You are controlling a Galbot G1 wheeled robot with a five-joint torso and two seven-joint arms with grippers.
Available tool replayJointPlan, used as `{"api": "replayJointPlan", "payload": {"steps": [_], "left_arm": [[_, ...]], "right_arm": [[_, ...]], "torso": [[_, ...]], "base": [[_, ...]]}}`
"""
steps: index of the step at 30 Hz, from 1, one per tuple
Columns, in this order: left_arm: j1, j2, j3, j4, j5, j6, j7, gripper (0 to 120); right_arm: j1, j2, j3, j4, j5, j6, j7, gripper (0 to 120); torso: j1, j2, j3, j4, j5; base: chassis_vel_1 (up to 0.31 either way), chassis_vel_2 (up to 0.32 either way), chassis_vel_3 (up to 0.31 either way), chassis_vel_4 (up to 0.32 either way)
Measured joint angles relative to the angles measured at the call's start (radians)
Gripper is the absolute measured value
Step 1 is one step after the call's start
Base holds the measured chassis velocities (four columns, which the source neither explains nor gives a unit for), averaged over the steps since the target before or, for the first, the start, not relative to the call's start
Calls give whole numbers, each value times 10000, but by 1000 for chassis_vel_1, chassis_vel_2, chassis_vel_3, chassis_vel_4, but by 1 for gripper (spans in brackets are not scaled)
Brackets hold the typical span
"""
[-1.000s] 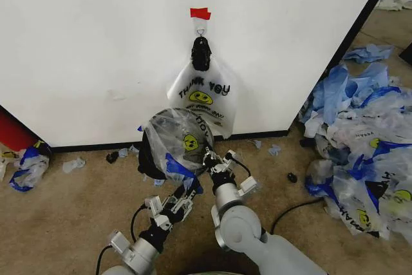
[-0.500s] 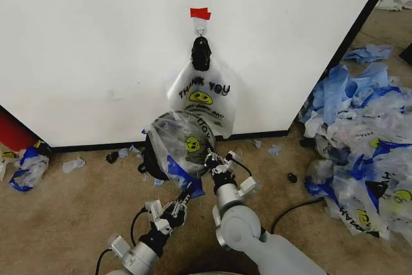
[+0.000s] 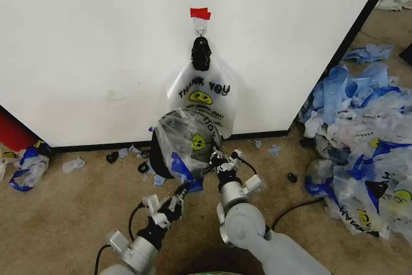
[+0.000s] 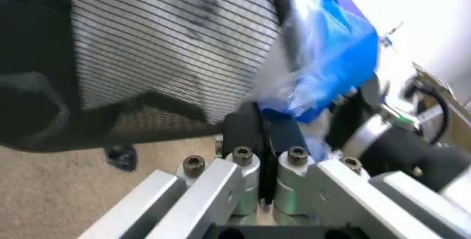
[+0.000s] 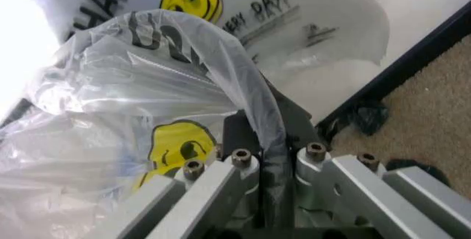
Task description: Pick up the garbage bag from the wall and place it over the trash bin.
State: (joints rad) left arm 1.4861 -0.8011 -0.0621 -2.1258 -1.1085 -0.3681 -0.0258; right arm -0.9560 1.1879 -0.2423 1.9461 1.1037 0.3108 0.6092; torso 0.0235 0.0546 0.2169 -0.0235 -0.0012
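Bag (image 3: pixel 187 140): thin film, light, limp, slippery; draped over bin (image 3: pixel 158 156) mouth, smiley outward, just before wall (image 3: pixel 96 43). Best hold judged at rim or blue handle.
Left gripper (image 4: pixel 266 139): fingers clenched on blue handle.
Right gripper (image 5: pixel 266 139): fingers clenched on film edge.
Bin: nothing visible inside through mesh.
Second bag (image 3: pixel 205 98) on hook (image 3: pixel 201 30).

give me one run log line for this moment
stage: fitting garbage bag over trash bin | left gripper: shut on blue bag edge | right gripper: shut on bag rim | second bag hangs on wall
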Motion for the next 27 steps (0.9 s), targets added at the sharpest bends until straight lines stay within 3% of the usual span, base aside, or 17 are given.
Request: {"api": "replayJointPlan", "payload": {"steps": [27], "left_arm": [[-100,-634,-223,531,-181,-177,-922,0]], "right_arm": [[94,-494,493,570,228,-347,772,0]], "torso": [[0,0,0,-1,0]], "base": [[0,0,0,0]]}}
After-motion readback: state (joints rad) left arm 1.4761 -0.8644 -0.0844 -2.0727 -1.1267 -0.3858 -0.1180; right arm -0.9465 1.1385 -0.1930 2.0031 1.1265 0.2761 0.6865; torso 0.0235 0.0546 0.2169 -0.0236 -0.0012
